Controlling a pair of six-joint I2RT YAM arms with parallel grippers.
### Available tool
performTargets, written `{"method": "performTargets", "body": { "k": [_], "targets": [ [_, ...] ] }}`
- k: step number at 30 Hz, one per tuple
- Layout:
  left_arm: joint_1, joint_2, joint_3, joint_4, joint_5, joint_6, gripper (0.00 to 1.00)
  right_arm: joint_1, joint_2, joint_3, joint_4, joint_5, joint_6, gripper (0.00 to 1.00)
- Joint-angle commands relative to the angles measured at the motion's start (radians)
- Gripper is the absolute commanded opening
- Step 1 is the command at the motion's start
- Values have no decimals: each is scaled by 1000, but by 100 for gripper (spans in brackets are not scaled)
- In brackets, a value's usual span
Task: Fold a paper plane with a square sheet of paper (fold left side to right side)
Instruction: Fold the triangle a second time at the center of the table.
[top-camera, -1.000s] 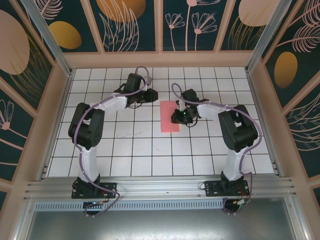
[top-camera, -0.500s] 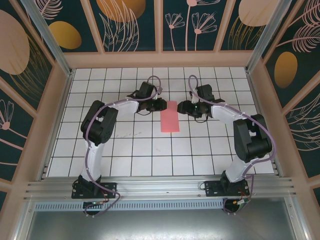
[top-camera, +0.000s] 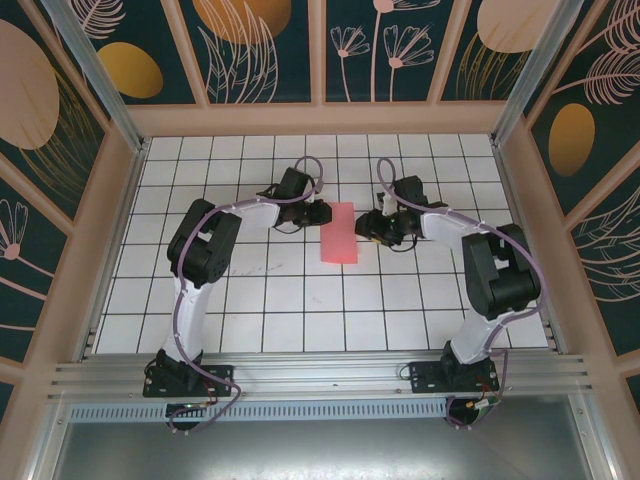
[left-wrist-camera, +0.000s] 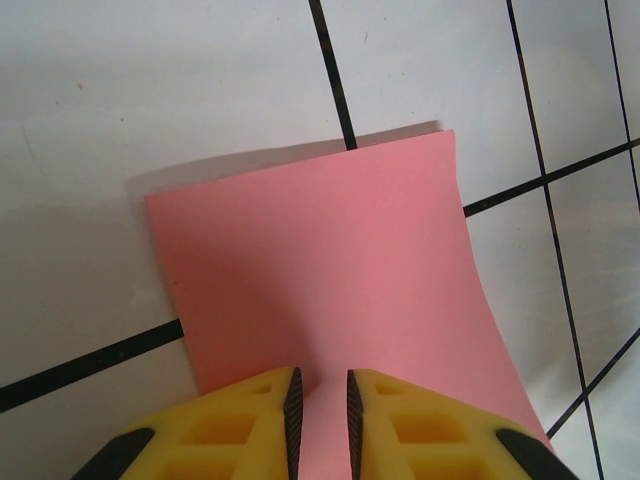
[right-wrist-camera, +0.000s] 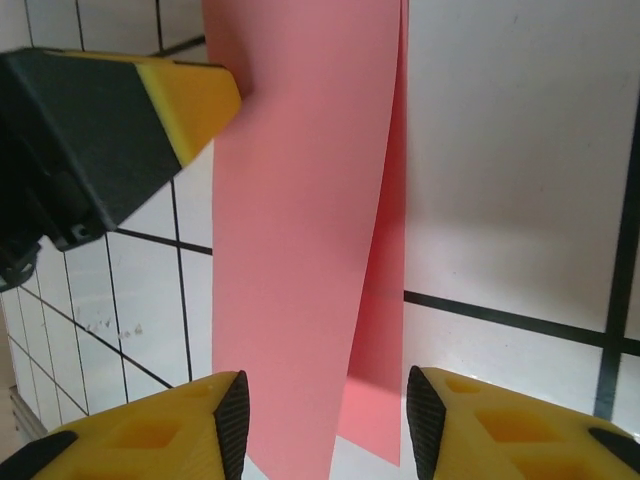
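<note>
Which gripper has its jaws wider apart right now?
The right gripper: its yellow fingers stand well apart over the end of the red paper, while the left gripper shows only a narrow slit between its fingers.

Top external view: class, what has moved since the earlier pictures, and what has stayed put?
The left gripper swung right, from clear of the square sheet of paper up to its left edge near the far corner. The right gripper shifted slightly to the right, staying near the right edge. Neither visibly took hold or let go. The folded sheet stayed where it was.
</note>
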Motion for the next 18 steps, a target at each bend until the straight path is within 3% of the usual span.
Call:
{"method": "performTargets", "body": {
  "k": [1,18],
  "targets": [
    [2,-2,-29,-23,-13,4,24,-4,35,-10,-8,-77,35,48],
    [2,-29,-40,-1,9,9,24,3,164,49,158,-190,139,48]
  ]
}}
